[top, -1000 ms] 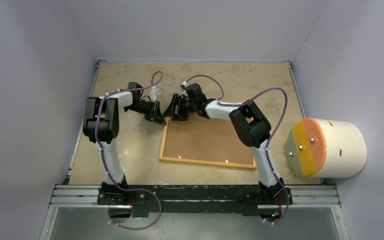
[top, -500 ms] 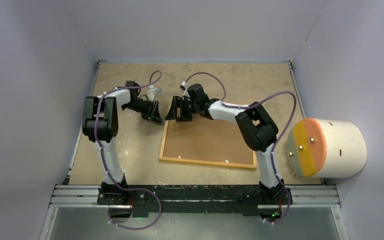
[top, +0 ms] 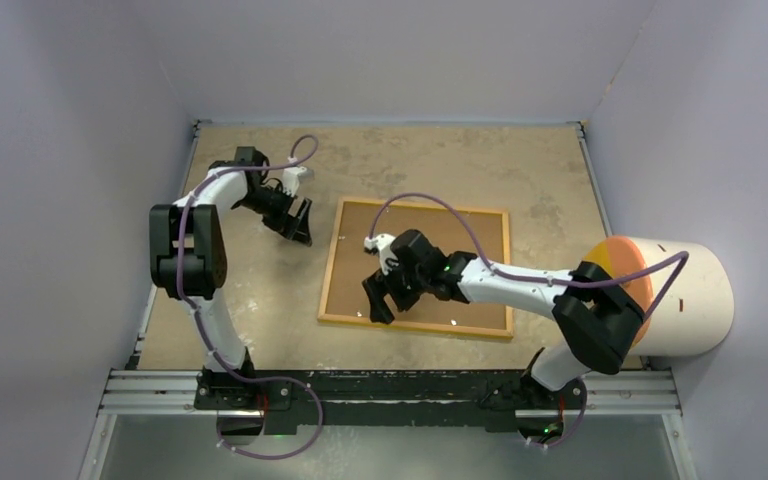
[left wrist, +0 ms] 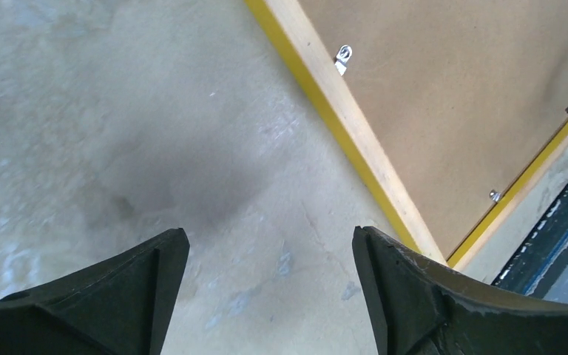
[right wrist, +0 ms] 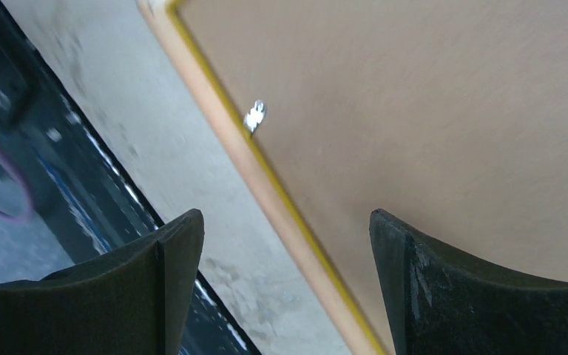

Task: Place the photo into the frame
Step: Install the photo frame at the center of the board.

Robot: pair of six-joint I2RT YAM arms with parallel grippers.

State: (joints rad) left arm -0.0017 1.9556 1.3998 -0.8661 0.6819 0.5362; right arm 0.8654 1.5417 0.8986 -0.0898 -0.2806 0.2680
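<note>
1. The frame lies flat and face-down in the middle of the table. Its brown backing board faces up inside the wooden rim.
2. The frame's long axis runs left to right across the table, nearly parallel to the near edge and turned slightly. One long side faces the arm bases and the other faces the far wall.
3. In the left wrist view the rim shows a pale wood back edge with a thin yellow strip along its outer side.
4. Small metal clips sit on the board just inside the rim. One clip also shows in the right wrist view.
5. Whether the photo lies under the board cannot be told.
6. The left gripper is spread wide with nothing between its fingers. It is over bare table just beside the frame's left side, near the far-left corner.
7. The right gripper is also spread wide and holds nothing. It is over the near-left part of the backing board, close to the rim. Whether its fingertips touch the board cannot be told.
8. A white drum lies on its side at the table's right edge. Its round end is banded in orange, yellow and grey.
</note>
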